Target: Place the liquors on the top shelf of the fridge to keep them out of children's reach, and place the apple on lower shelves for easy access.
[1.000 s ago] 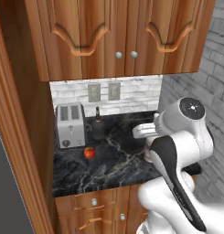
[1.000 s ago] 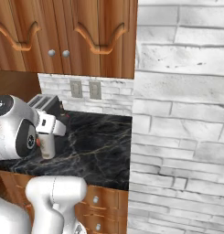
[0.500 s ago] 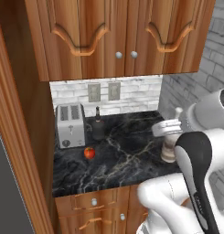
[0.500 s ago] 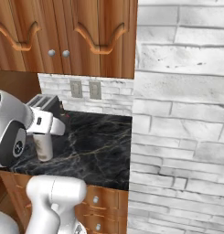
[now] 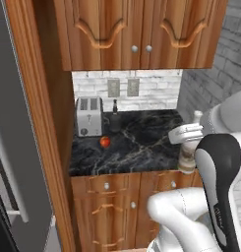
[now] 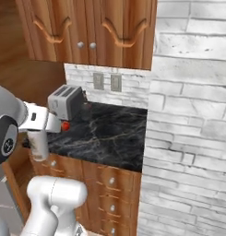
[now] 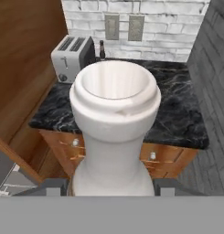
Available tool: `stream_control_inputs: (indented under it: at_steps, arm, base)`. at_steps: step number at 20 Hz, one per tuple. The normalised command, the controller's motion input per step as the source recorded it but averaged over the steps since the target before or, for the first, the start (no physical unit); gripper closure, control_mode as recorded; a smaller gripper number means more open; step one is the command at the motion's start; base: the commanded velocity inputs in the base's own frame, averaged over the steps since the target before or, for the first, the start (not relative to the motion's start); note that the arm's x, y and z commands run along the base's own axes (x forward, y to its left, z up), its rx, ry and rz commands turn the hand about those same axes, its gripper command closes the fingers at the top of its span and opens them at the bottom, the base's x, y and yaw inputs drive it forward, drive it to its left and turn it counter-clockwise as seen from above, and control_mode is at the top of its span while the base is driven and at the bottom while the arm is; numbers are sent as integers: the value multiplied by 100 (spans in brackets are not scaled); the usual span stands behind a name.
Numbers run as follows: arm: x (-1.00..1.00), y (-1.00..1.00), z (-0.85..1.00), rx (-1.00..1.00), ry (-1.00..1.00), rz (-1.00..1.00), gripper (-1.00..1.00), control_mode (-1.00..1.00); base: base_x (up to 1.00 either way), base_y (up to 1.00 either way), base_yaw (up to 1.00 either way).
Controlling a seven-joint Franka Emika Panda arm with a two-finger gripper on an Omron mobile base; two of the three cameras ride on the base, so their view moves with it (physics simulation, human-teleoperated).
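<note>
Progress: one liquor in hand, nothing shelved yet.
We've got the pale bottle (image 7: pixel 114 123) clamped in the gripper (image 7: pixel 112 189), lifted off the table (image 5: pixel 141 147) & carried at its right end. Dark bottle (image 5: pixel 114 114) sits by the toaster (image 5: pixel 89 116), apple (image 5: pixel 105 141) just in front of it. Fridge (image 5: pixel 14 138) at far left; we judge all 3 placements remain.

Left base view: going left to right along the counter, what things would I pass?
Toaster → apple → dark bottle → pale bottle gripped by the gripper at the counter's right end.
</note>
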Motion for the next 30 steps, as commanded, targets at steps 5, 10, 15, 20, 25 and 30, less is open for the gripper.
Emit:
stream_control_inputs:
  at_steps: [5, 10, 15, 20, 25, 30]
  arm:
    - [0, 0, 0, 0, 0, 0, 100, 100]
    - [0, 0, 0, 0, 0, 0, 100, 100]
    - [0, 0, 0, 0, 0, 0, 100, 100]
    - [0, 0, 0, 0, 0, 0, 100, 100]
    - [0, 0, 0, 0, 0, 0, 100, 100]
    - [0, 0, 0, 0, 0, 0, 100, 100]
  base:
    - [-41, 21, 53]
    - [-20, 38, 65]
    - [-1, 71, 70]
    - [0, 97, 66]
    - [12, 100, 56]
    - [25, 99, 27]
